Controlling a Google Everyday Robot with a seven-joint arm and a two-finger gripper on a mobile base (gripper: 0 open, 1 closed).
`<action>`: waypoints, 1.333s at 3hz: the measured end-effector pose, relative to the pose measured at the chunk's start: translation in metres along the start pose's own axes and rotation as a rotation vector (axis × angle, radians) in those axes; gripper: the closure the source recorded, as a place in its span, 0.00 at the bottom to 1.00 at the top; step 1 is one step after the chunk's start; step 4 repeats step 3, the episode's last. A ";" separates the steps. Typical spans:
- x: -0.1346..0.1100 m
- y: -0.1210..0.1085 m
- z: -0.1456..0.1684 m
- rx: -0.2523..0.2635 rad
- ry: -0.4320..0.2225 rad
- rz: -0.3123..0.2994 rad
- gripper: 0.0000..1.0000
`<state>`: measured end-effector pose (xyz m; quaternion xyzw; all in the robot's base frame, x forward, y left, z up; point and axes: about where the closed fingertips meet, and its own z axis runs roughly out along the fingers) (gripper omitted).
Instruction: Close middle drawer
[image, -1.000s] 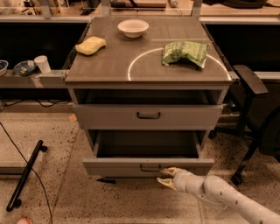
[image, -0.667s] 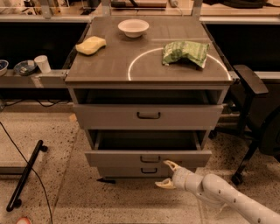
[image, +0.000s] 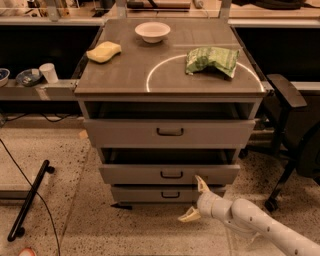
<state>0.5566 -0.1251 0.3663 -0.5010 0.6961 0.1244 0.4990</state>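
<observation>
Middle drawer (image: 140, 174), jaws seemingly against front

One camera, high and in front, looks down at the cabinet (image: 125, 75); end effector (image: 190, 198) low right.

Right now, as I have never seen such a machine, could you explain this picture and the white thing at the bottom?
The one camera looks down on a grey cabinet with three drawers. The white tube at lower right is a robot arm. Its end effector, two pale fingers spread open, holds nothing and sits before the middle drawer, which stands slightly open. On top lie a white bowl, a yellow sponge and a green bag.
</observation>
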 end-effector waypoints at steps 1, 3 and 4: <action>0.000 -0.001 0.001 -0.020 -0.008 0.017 0.00; -0.004 -0.031 0.014 -0.023 -0.010 0.024 0.00; -0.004 -0.031 0.014 -0.023 -0.010 0.024 0.00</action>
